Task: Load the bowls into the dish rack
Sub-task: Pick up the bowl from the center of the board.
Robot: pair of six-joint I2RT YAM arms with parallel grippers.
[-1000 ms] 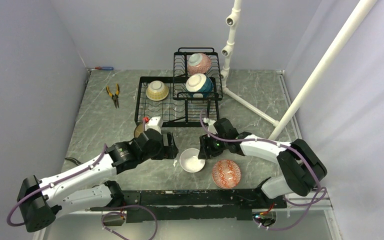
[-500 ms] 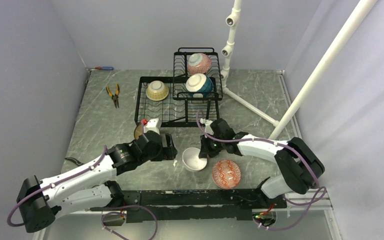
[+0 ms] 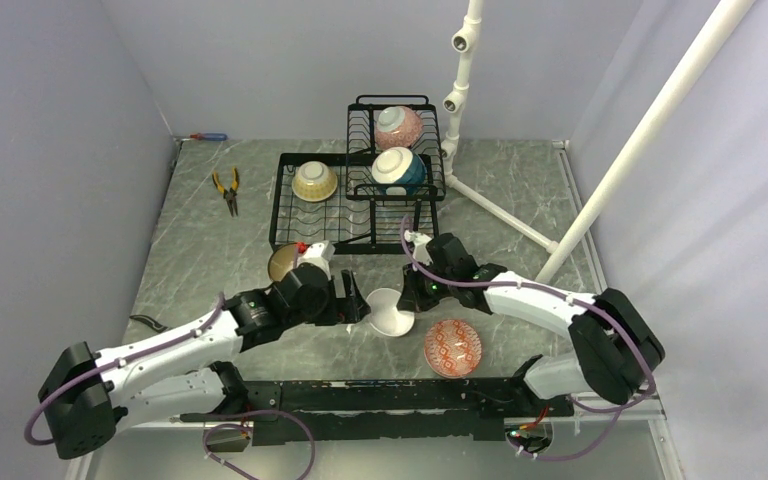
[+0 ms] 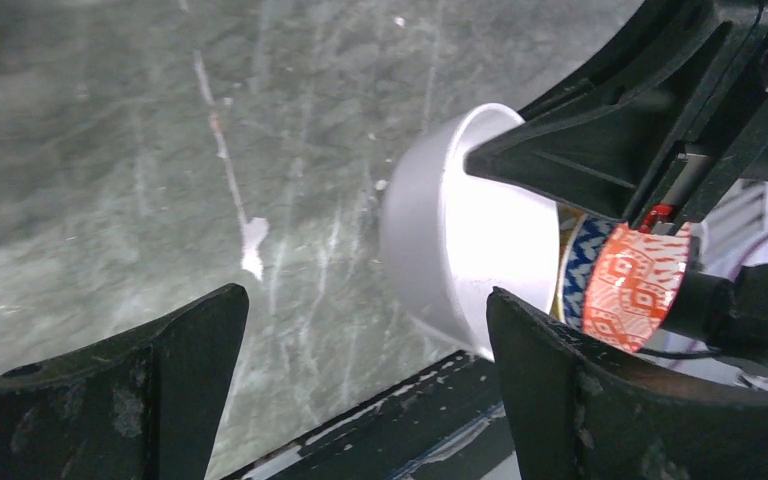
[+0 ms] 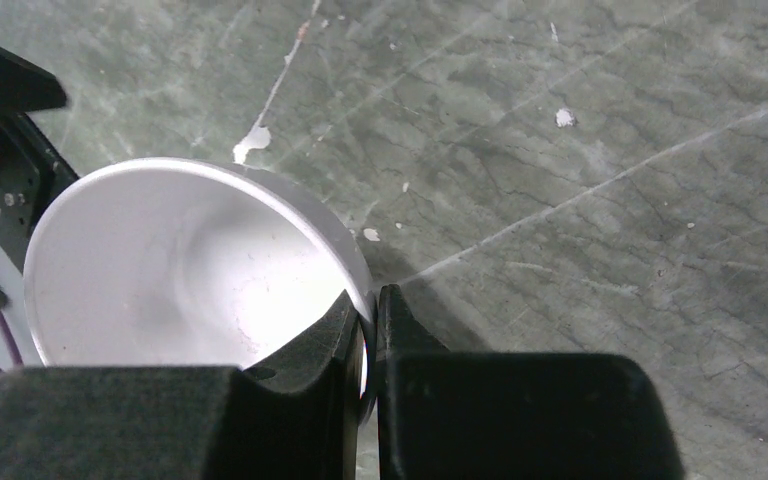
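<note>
Grey marbled surface (image 3: pixel 210 260) lies under the right tool (image 5: pixel 373 300), whose jaws are pinched together on the thin rim of a white bowl (image 5: pixel 190 270) that is tilted between both arms, near the dish rack (image 3: pixel 290 225). Glazed ceramic is likely stiff, slippery and chippable, so the rim suits. The left tool (image 4: pixel 365 300) gapes wide beside the bowl, empty.

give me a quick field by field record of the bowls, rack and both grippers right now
right gripper: jaws shut on the rim of the plain white round ceramic bowl, bowl tilted
left gripper: jaws open, empty, beside the white bowl
black wire dish rack, base: cream-yellow round bowl
rack, raised tier: pink round bowl, teal-and-white round bowl
on grey marbled table: red-patterned round bowl, brown round bowl partly hidden
bowls not yet racked: three
</note>
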